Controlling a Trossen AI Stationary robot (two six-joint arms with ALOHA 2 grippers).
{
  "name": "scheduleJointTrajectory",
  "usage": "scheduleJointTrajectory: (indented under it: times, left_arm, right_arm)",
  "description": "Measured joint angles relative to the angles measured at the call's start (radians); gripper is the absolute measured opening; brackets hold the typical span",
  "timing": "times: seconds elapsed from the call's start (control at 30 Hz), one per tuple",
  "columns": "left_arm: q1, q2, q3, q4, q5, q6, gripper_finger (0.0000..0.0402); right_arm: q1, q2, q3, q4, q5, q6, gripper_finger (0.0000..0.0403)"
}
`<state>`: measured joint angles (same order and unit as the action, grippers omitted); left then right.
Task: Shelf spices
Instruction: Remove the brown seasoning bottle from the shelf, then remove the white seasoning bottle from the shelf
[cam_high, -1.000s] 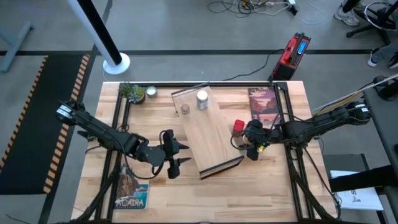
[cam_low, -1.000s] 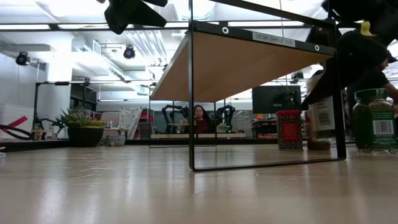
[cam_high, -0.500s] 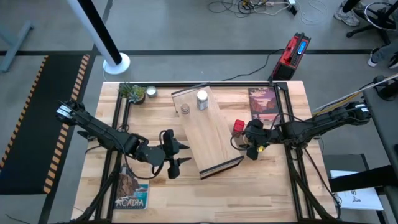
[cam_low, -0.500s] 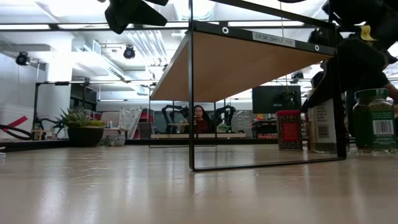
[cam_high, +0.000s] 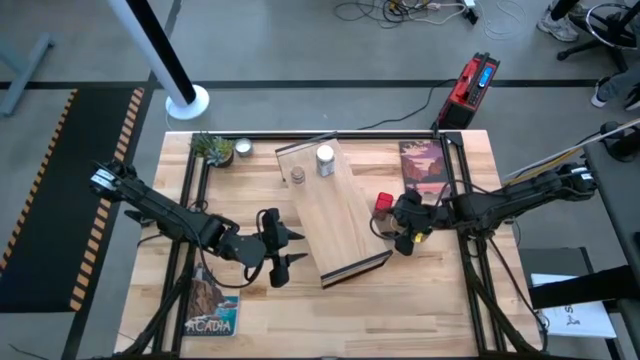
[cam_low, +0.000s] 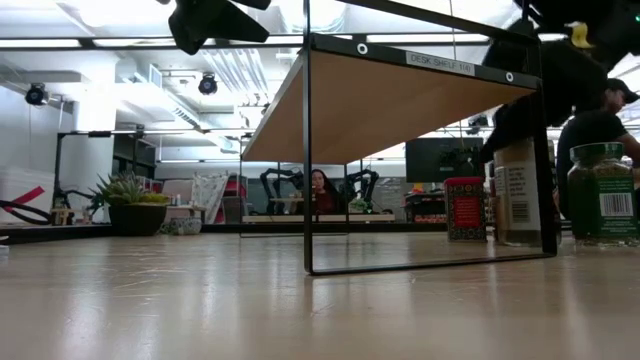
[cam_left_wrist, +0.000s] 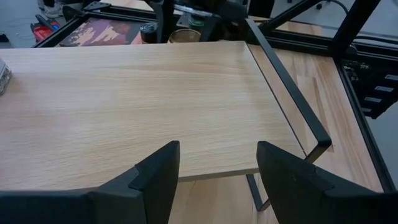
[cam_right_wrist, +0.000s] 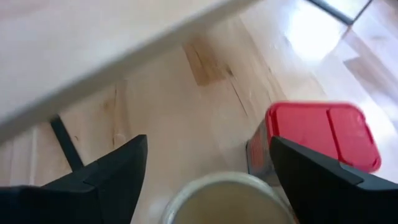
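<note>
Right gripper (cam_high: 405, 236) sits at the shelf's (cam_high: 330, 210) 3 o'clock edge, fingers spread wide. A tan-lidded jar (cam_right_wrist: 224, 198) lies directly between its fingers (cam_right_wrist: 102, 177) in the right wrist view, lid just below the tips (can't tell if the pads actually touch it). Red square tin (cam_high: 384, 204) stands just beside that jar, at about 11 o'clock from the gripper in the high view. Green-lidded jar (cam_low: 602, 193) is also on the table on this side, in the low view.

On top of the shelf, toward 12 o'clock: white-capped jar (cam_high: 325, 159) and small brown jar (cam_high: 297, 176), near each other, not touching.

Left gripper (cam_high: 280, 253) hangs at the shelf's 9 o'clock side, fingers wide apart, nothing between them.
</note>
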<state>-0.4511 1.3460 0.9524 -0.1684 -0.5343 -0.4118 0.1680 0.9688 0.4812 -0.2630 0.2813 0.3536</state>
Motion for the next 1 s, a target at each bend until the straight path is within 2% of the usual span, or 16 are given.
scheduleJointTrajectory:
  times: [0.43,0.6,0.7,0.87,1.0]
  left_arm:
    - [0.0,0.0,0.0,0.0,0.0,-0.002,0.0204]
    - [0.0,0.0,0.0,-0.007,-0.053,-0.016,0.0204]
    - [0.0,0.0,0.0,-0.014,-0.119,-0.041,0.0204]
    - [0.0,-0.005,0.0,-0.049,-0.221,-0.068,0.0204]
    - [0.0,-0.008,0.0,-0.059,-0.245,-0.069,0.0204]
  right_arm:
    - [0.0,0.0,0.173,-0.11,0.013,-0.103,0.0313]
    - [-0.004,0.0,0.23,-0.106,0.133,-0.207,0.0313]
    - [-0.025,0.0,0.268,-0.099,0.157,-0.276,0.0313]
    - [-0.083,0.0,0.322,-0.067,0.148,-0.354,0.0313]
    - [-0.162,0.0,0.361,-0.045,0.008,-0.387,0.0308]
